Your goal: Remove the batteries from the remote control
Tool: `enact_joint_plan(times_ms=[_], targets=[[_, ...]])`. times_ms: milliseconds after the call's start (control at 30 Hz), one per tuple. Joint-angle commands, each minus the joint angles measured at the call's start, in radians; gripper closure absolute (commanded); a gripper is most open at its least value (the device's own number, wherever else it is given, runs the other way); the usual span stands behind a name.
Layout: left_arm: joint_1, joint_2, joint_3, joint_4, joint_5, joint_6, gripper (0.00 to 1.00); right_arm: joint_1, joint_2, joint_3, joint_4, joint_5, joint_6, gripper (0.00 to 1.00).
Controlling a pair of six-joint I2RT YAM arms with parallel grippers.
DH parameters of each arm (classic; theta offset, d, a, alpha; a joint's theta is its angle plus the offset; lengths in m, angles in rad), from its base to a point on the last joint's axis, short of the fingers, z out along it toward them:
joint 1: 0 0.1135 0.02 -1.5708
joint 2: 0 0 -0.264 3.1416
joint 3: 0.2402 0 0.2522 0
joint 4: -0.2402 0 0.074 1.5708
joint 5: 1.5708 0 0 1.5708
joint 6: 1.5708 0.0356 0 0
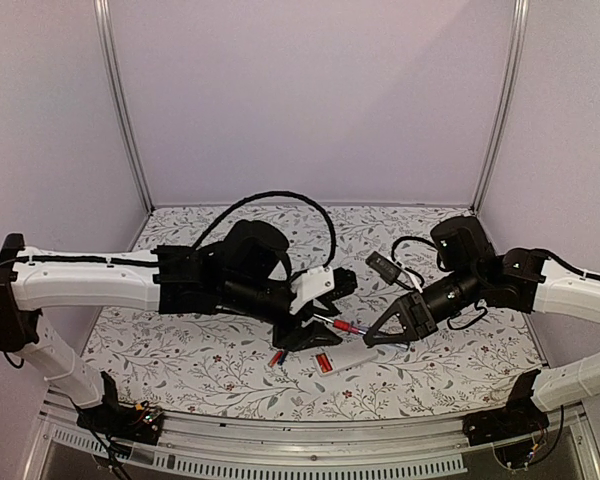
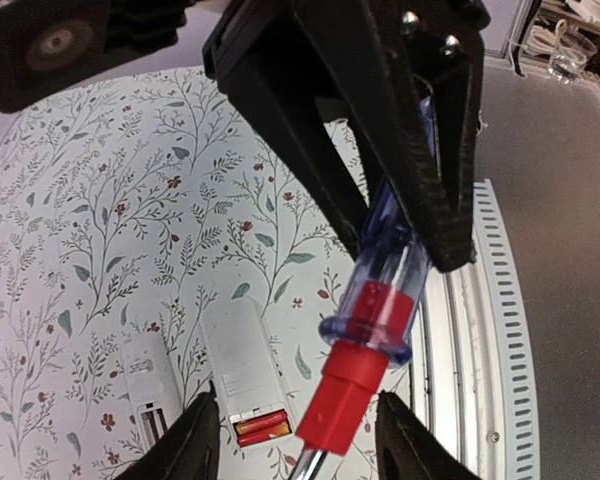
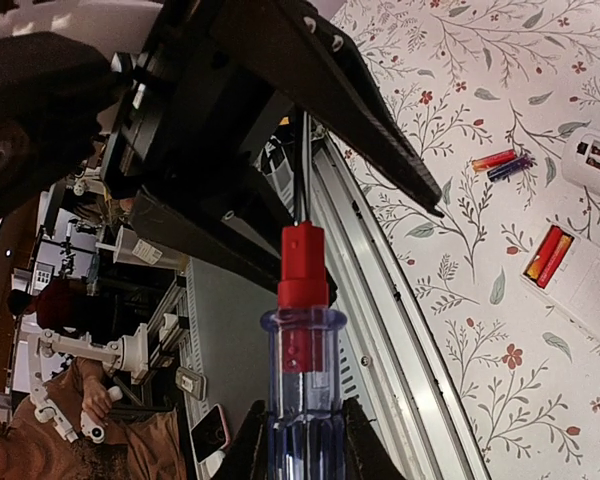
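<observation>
The white remote control [image 2: 236,366] lies on the floral table with two red batteries [image 2: 260,428] in the recess at its end. It also shows in the top view [image 1: 348,358] and in the right wrist view [image 3: 592,288], where the batteries [image 3: 547,255] show too. Two loose batteries [image 3: 500,162] lie apart on the table [image 1: 277,357]. My right gripper [image 3: 302,455] is shut on the handle of the red-and-blue screwdriver [image 3: 303,330], above the table. Its shaft runs between the wide-apart fingers of my left gripper [image 2: 300,450], which is open well above the remote. In the top view my left gripper [image 1: 315,330] and right gripper [image 1: 378,335] face each other.
A second white piece with dark slots [image 2: 146,385] lies beside the remote, also in the right wrist view [image 3: 595,160]. The table's metal front rail [image 2: 480,340] runs close by. A black cable [image 1: 280,200] loops behind the left arm.
</observation>
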Motion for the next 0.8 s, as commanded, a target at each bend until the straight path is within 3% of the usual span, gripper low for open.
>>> enact_joint_plan(times_ms=[0, 267, 367, 500, 533, 567, 633, 667, 700, 767], targets=[[-0.027, 0.022, 0.041, -0.080, -0.004, 0.063, 0.52, -0.005, 0.003, 0.033, -0.010, -0.014, -0.015, 1.00], [-0.054, 0.034, 0.046, -0.089, -0.007, 0.048, 0.81, -0.004, 0.021, 0.039, -0.010, 0.023, -0.025, 1.00], [-0.058, 0.034, 0.037, -0.089, -0.004, 0.026, 0.99, -0.005, 0.022, 0.041, 0.001, 0.027, -0.024, 1.00], [-0.066, 0.025, 0.019, -0.069, 0.009, -0.010, 1.00, -0.005, 0.032, 0.041, 0.008, 0.027, -0.019, 1.00], [-0.067, 0.023, 0.015, -0.063, 0.001, -0.017, 0.97, -0.004, 0.035, 0.040, 0.009, 0.023, -0.018, 1.00], [-0.069, 0.020, 0.011, -0.058, -0.011, -0.025, 0.86, -0.005, 0.038, 0.039, 0.009, 0.015, -0.018, 1.00], [-0.069, 0.002, 0.002, -0.034, -0.042, -0.038, 0.52, -0.005, 0.043, 0.035, 0.009, 0.006, -0.021, 1.00], [-0.070, -0.011, -0.005, -0.020, -0.054, -0.039, 0.39, -0.005, 0.043, 0.034, 0.008, 0.005, -0.021, 1.00], [-0.069, -0.024, -0.012, -0.008, -0.065, -0.040, 0.31, -0.005, 0.043, 0.032, 0.008, 0.003, -0.022, 1.00], [-0.069, -0.049, -0.017, 0.012, -0.075, -0.036, 0.24, -0.005, 0.042, 0.031, 0.005, -0.004, -0.024, 1.00]])
